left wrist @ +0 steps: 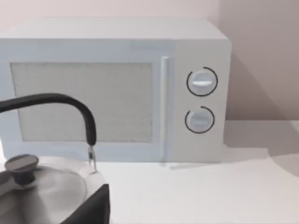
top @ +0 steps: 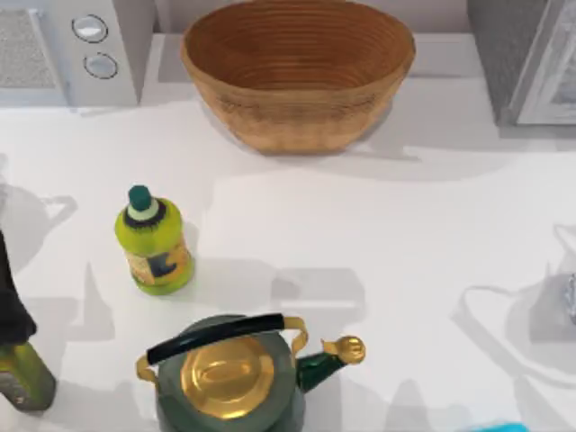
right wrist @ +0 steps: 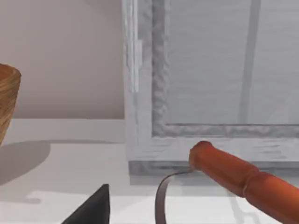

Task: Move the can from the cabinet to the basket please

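Note:
The can is out of view. The tan wicker basket [top: 297, 72] stands at the back middle of the table, and its rim [right wrist: 7, 93] shows in the right wrist view. The grey speckled cabinet [top: 513, 54] with its white-framed glass door [right wrist: 210, 70] is at the back right. A dark part of my left gripper [left wrist: 93, 207] shows low in the left wrist view, facing the microwave. A dark part of my right gripper [right wrist: 91, 207] shows low in the right wrist view, facing the cabinet door.
A white microwave [top: 72, 45] sits at the back left. A yellow-green bottle [top: 153, 238] stands left of centre, a green kettle with a gold lid [top: 229, 373] at the front. A grey kettle [left wrist: 42, 186] and an orange-red handle [right wrist: 233, 172] lie close to the wrists.

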### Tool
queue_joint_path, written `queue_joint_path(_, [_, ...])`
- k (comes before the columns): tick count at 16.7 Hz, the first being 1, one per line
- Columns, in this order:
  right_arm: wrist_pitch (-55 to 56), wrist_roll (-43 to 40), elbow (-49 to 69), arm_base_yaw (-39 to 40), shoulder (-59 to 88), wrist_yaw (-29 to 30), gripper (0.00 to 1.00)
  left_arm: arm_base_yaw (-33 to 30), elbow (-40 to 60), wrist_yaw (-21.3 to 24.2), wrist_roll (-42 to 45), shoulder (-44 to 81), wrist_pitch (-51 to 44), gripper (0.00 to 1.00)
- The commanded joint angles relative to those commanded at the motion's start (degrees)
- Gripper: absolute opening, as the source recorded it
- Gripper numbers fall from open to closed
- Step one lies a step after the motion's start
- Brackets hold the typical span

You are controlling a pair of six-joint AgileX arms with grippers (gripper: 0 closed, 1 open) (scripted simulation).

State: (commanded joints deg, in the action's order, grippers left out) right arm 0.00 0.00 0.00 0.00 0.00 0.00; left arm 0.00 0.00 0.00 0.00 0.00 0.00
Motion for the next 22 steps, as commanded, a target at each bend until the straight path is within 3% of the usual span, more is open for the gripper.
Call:
queue_joint_path(4, [-0.36,-0.12,1.71,-0.07,0.9,0.23,1.0,0.0,0.0,0.0,0.0,0.0,0.0,1.0])
queue_joint_path(8, [-2.28,-0.74,12.26,-0.12,6.0,1.28,1.0,0.0,0.0,0.0,0.0,0.0,0.0,1.0])
queue_joint_path(22, [-15.72,-1.41,81.67,4.56,47.2,7.69,1.0,0.0,0.0,0.0,0.0,0.0,0.0,1.0])
